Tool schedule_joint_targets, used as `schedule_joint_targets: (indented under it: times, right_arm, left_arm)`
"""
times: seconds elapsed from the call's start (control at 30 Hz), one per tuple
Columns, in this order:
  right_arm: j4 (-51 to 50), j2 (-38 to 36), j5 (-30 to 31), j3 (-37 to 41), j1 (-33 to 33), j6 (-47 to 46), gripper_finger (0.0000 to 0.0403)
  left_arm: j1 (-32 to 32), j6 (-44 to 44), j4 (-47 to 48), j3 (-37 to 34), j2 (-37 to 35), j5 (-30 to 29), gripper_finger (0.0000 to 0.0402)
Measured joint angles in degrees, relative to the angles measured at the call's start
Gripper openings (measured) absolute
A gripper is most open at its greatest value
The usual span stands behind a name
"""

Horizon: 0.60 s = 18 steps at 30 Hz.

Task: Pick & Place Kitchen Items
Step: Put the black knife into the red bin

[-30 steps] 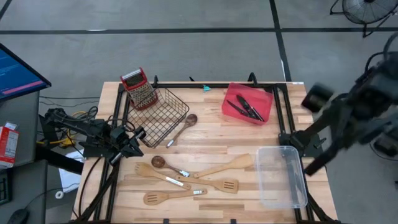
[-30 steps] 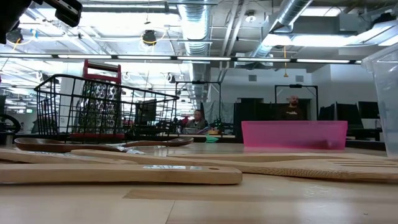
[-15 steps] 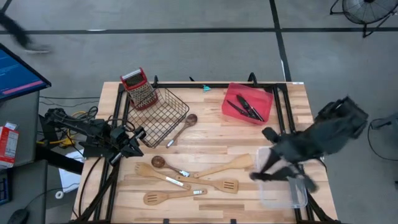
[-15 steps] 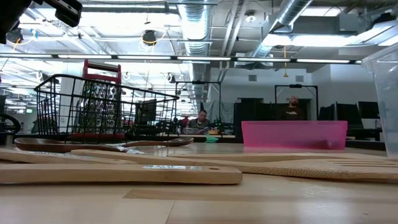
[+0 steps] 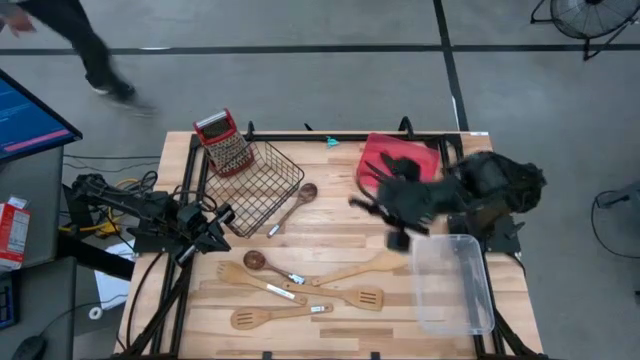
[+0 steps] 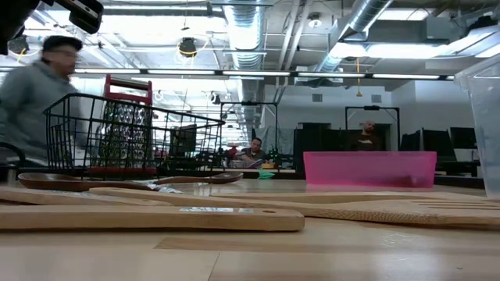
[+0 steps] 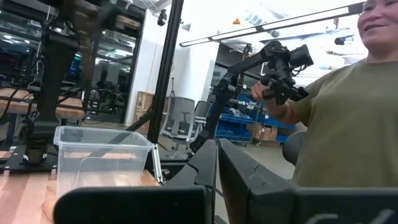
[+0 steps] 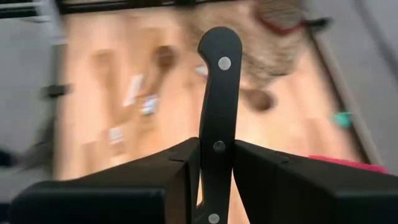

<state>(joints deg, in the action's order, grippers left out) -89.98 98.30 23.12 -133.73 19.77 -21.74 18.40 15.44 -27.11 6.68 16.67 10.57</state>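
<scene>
My right gripper [image 5: 388, 208] hovers over the table just in front of the red tray [image 5: 372, 172], blurred, and is shut on a black-handled knife [image 8: 217, 81]. Other black-handled knives [image 5: 398, 172] lie in the tray. Several pale wooden spatulas and spoons [image 5: 300, 288] lie flat on the table's near middle. A dark-bowled spoon [image 5: 293, 207] lies beside the black wire basket [image 5: 255, 180]. My left gripper [image 5: 215, 225] rests shut and empty at the table's left edge. My right gripper pinches the knife's black riveted handle [image 8: 216, 149] between its two fingers, one on each narrow edge. The handle's rounded end [image 8: 219, 40] sticks out forward past the fingertips. The blade is hidden behind the fingers. The knife is lifted clear of the table.
A clear plastic bin [image 5: 455, 285] stands at the near right, close under my right arm. A red-topped grater [image 5: 225, 140] leans in the basket's far corner. A person [image 5: 60, 40] walks past beyond the far left; another person [image 7: 348, 124] stands close in the left wrist view.
My right arm has swung fast from beyond the table's right edge, across the clear bin, toward the table's left and far side, ending in front of the red tray. A person has walked into view at the far left. The utensils on the table have kept still.
</scene>
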Motion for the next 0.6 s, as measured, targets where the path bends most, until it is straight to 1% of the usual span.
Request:
schedule_joint_targets:
  times: [0.1,0.2,0.37,0.47,0.6]
  right_arm:
    - [0.2,0.9,2.6,0.3,-6.0,3.4,0.0079]
    - [0.0,1.4,7.7,0.1,-13.0,3.9,0.0079]
    - [-0.1,3.1,9.9,0.3,-25.2,5.9,0.0079]
    - [0.0,3.7,8.4,2.0,-31.8,11.2,0.0079]
    - [0.1,3.3,4.1,8.3,-39.7,14.2,0.0079]
  left_arm:
    - [0.0,0.0,0.0,0.0,0.2,0.0,0.0002]
    - [0.0,0.0,0.1,0.0,0.3,0.0,0.0002]
    - [0.0,0.0,0.0,0.0,0.6,0.0,0.0002]
    - [0.0,0.0,0.0,0.0,0.8,0.0,0.0002]
    - [0.0,0.0,-0.1,0.0,0.7,0.0,0.0002]
